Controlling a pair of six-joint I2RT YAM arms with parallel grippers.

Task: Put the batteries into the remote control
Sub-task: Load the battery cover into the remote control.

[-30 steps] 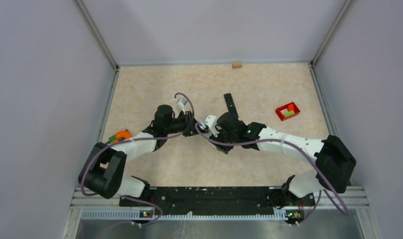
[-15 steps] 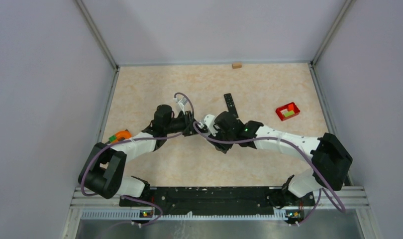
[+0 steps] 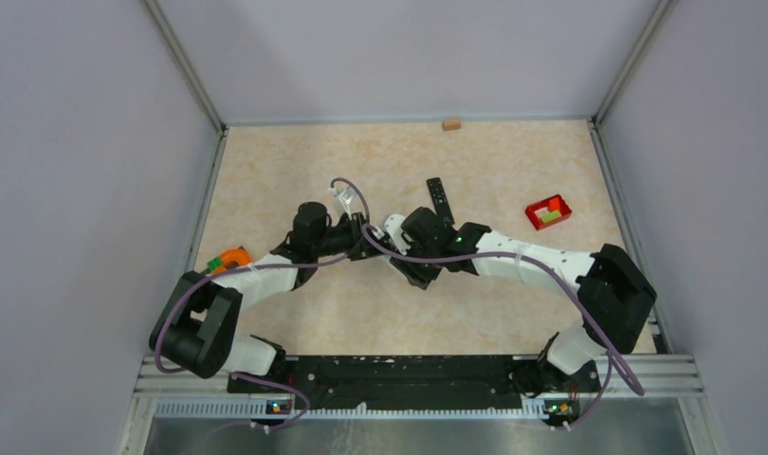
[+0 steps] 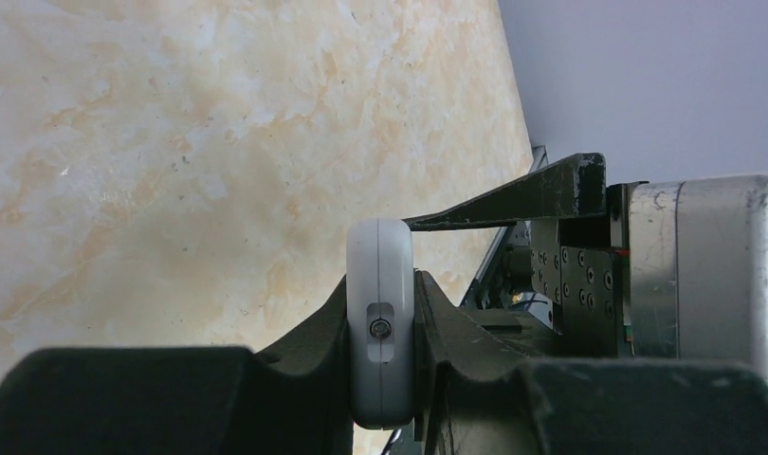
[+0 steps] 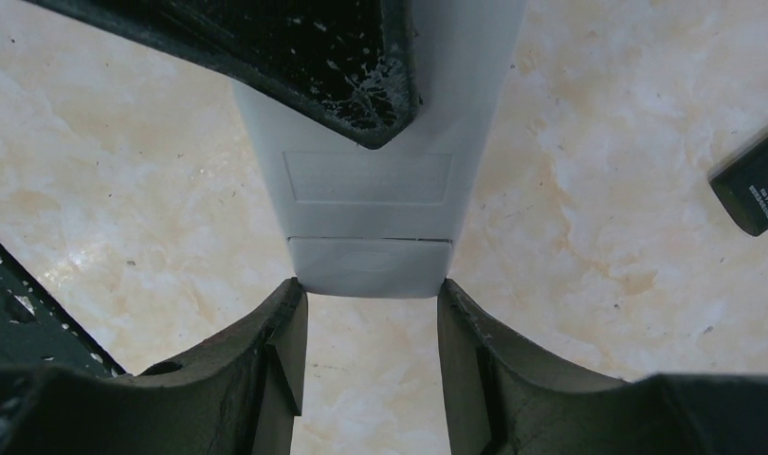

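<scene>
My left gripper (image 4: 381, 313) is shut on a white remote control (image 4: 380, 284), seen edge-on between its two black fingers. In the top view the left gripper (image 3: 364, 244) meets my right gripper (image 3: 401, 262) at the table's middle, and the remote is mostly hidden between them. In the right wrist view the remote's flat back (image 5: 371, 190) points at the camera. My right gripper (image 5: 371, 318) is closed on the remote, with its fingertips (image 5: 285, 322) at the corners of the remote's near end. No batteries show in any view.
A black remote (image 3: 440, 199) lies just behind the grippers; its corner shows in the right wrist view (image 5: 755, 190). A small red tray (image 3: 548, 211) with yellow-green blocks sits at the right. An orange object (image 3: 230, 258) is by the left edge. A small tan block (image 3: 450, 123) sits at the back wall.
My right arm has moved slightly left, its gripper still on the remote held by the left gripper. The left gripper has shifted only slightly.
</scene>
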